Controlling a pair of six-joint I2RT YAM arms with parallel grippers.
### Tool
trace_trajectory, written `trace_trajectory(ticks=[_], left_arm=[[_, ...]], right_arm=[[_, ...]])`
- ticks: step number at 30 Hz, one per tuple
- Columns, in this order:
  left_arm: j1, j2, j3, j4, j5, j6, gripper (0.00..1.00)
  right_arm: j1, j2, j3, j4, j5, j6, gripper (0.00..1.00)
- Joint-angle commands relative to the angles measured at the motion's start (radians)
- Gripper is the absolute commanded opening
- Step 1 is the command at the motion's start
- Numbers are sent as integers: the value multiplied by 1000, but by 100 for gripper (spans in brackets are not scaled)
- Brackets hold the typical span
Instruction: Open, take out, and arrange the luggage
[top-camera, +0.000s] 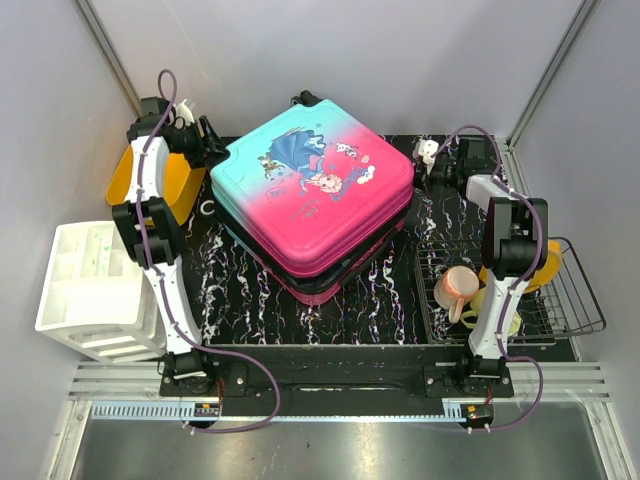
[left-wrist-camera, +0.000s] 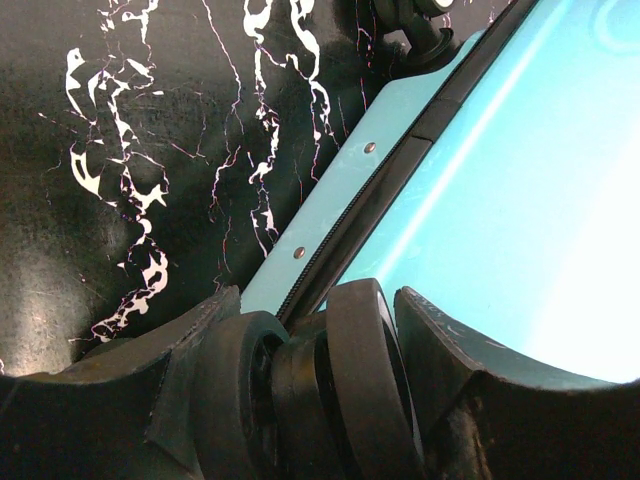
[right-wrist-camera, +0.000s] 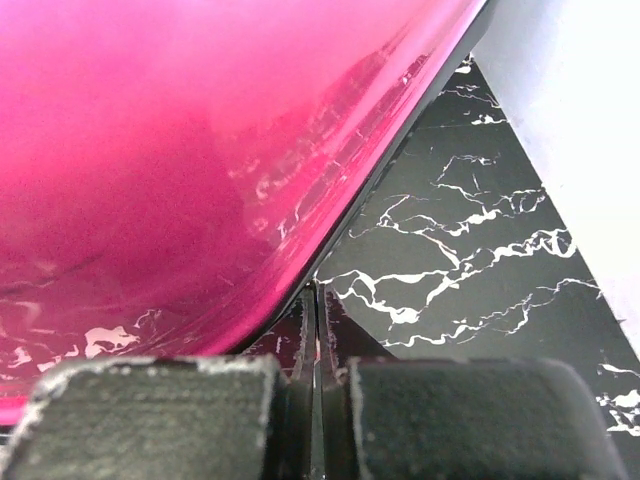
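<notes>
Teal-and-pink luggage (top-camera: 315, 200): lying flat and cornerwise on the black marbled worktop (top-camera: 240, 300), printed shell facing up, sitting between the two arms.
Seam (left-wrist-camera: 340, 220): running zipped along the teal edge in the left wrist view; no lining or contents are showing anywhere.
Left gripper (left-wrist-camera: 315, 300): reaching in at the far-left teal corner, about half-wide, and appearing to be clasping a black wheel (left-wrist-camera: 350, 390) between its fingers.
Right gripper (right-wrist-camera: 317, 320): holding nothing, fingers pressing together, waiting just beside the pink right corner.
Progress: opening is looking barely begun; taking out and arranging are both waiting to be done.
</notes>
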Motion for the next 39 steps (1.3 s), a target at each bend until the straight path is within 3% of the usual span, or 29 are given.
trace_trajectory(ticks=[1,5,8,15,18,20,22,26,31,32,33,34,36,39], left_arm=[[-268,104,-5,17,145,344,0],[-298,115,1,55,152,318,0],[-307,127,15,78,154,296,0],[-284,105,-42,127,146,287,0],[-250,90,-91,158,149,264,0],[-244,82,-112,158,149,273,0],[-241,63,-144,158,148,284,0],[-242,35,-190,155,145,292,0],[-242,27,-191,156,135,286,0],[-242,27,-187,156,132,275,0],[-239,23,-184,155,134,270,0],[-239,20,-184,156,135,261,0],[-232,-2,-210,164,137,240,0],[-216,-49,-285,201,132,218,0]], right_arm=[[150,27,-20,390,-132,232,0],[204,47,-84,799,-140,504,0],[235,31,-156,1014,-160,699,0],[256,-80,-368,1363,-237,1009,0],[252,-88,-364,1238,-188,966,0],[245,-46,-247,971,-93,812,0],[230,10,-82,844,-44,814,0],[216,119,51,814,-10,882,0],[221,103,11,861,-25,942,1],[221,84,0,855,-20,939,10],[219,71,-9,836,-7,927,26],[215,58,-4,755,30,878,31],[186,24,25,670,56,832,31],[124,-2,46,592,113,822,40]])
